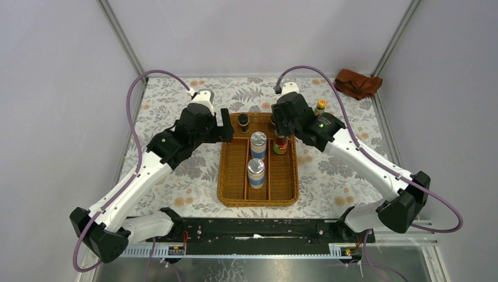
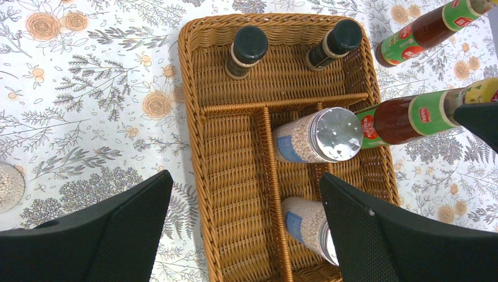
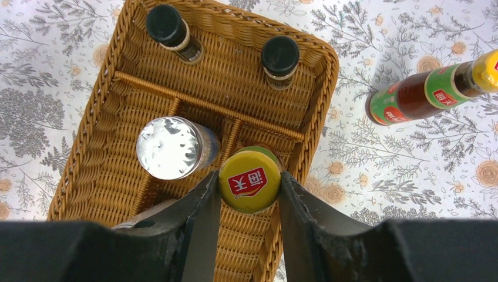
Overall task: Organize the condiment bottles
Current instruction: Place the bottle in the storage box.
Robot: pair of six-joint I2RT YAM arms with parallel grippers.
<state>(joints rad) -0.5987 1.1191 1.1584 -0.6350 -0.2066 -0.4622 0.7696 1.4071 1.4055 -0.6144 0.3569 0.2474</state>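
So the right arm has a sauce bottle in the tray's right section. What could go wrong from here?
The right gripper holds the sauce bottle only by its cap, so it might topple once released. It stands close beside the far shaker and could knock it. The open left gripper hovers by the wicker tray and might bump its rim.

Little readable print, all of it on the sauce bottles.
The yellow cap [image 3: 249, 179] of the red sauce bottle [image 2: 405, 117] in the wicker tray [image 3: 82, 147] carries a red patch with two white Chinese characters, seemingly 海天. The red badges on its green label are too small to read, while one on the second sauce bottle [image 3: 423, 94] outside the tray seems to carry the same characters.
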